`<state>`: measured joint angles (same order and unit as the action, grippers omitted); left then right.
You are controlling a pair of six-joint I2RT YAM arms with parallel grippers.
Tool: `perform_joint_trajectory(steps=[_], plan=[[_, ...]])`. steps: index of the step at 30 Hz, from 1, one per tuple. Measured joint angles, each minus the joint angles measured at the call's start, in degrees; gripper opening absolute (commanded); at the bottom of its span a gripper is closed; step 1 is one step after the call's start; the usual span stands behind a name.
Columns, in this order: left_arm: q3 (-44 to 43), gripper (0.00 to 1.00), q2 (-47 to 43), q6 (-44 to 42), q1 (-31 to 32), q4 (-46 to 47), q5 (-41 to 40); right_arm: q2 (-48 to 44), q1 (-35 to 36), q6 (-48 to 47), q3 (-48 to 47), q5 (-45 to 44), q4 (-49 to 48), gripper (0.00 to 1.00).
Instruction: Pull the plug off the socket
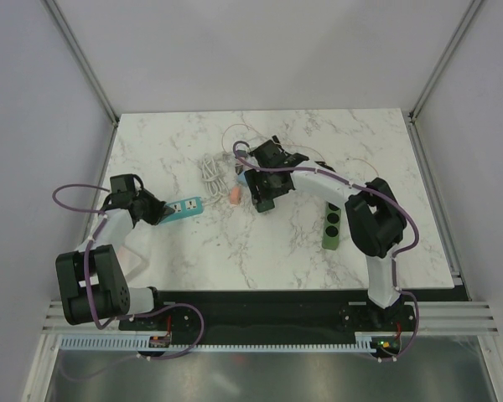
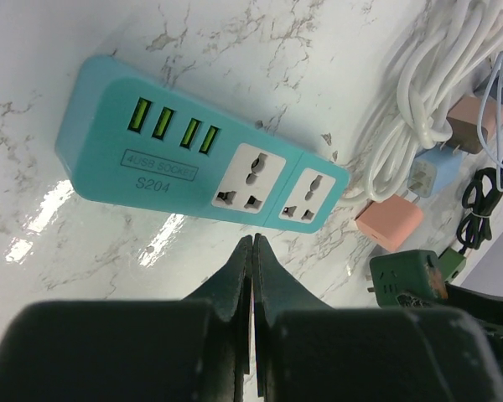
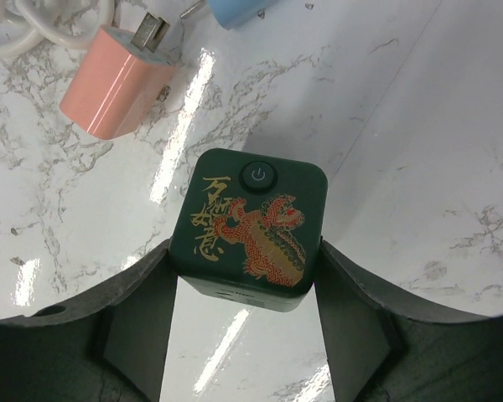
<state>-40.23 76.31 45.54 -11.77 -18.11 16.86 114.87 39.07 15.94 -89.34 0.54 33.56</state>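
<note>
- Plug (image 3: 250, 226): dark green cube with a gold-and-red dragon print, gold characters and a round power button on its top face. It is clamped between the two fingers of the right gripper (image 3: 245, 251), one finger on each side face.
- Plug location: out of the socket, near the middle of the marble table (image 1: 277, 251), well apart from the teal power strip (image 2: 201, 159) and off that strip's outlet end. Cannot tell if it touches the tabletop.
- Teal power strip: lies flat, with four green USB ports and two universal outlets facing up. The label reads "4USB SOCKET S204".
- Left gripper (image 2: 253, 251): fingers pressed together with nothing between them, tips just beside the strip's long edge near the outlets and not touching it.
- Pink charger (image 3: 117, 79): lies on the table near the plug, prongs toward the blue charger (image 2: 426, 174).
- White cable (image 2: 427, 84): bundled coil beside the chargers.
- Dark green power strip (image 1: 331, 224): lies under the right arm, apart from the rest.
</note>
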Motion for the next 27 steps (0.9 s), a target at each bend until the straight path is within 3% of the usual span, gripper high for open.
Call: perform_joint_trajectory(steps=[3,4,10,18,22,27], plan=[[0.0,0.02,0.0,-0.3,0.0,0.0,0.3,0.5,-0.1,-0.3,-0.3,0.1,-0.5,0.52],[0.0,0.02,0.0,-0.4,0.0,0.1,0.4,0.5,-0.1,-0.4,-0.3,0.1,-0.6,0.64],[0.0,0.02,0.0,-0.7,0.0,0.3,1.6,0.5,-0.1,-1.4,-1.1,-0.6,-0.5,0.96],[-1.1,0.02,0.0,-2.4,0.0,-1.2,0.7,-1.6,-0.1,-3.5,-2.6,-4.1,-1.1,0.98],[-5.5,0.03,-0.6,-3.9,0.0,-6.6,-4.9,-6.6,-0.1,-4.0,0.1,-5.1,-3.7,0.98],[-9.3,0.18,-5.1,-4.8,0.1,-12.4,-13.7,-13.8,-0.1,-4.0,6.8,-4.1,-8.2,0.98]])
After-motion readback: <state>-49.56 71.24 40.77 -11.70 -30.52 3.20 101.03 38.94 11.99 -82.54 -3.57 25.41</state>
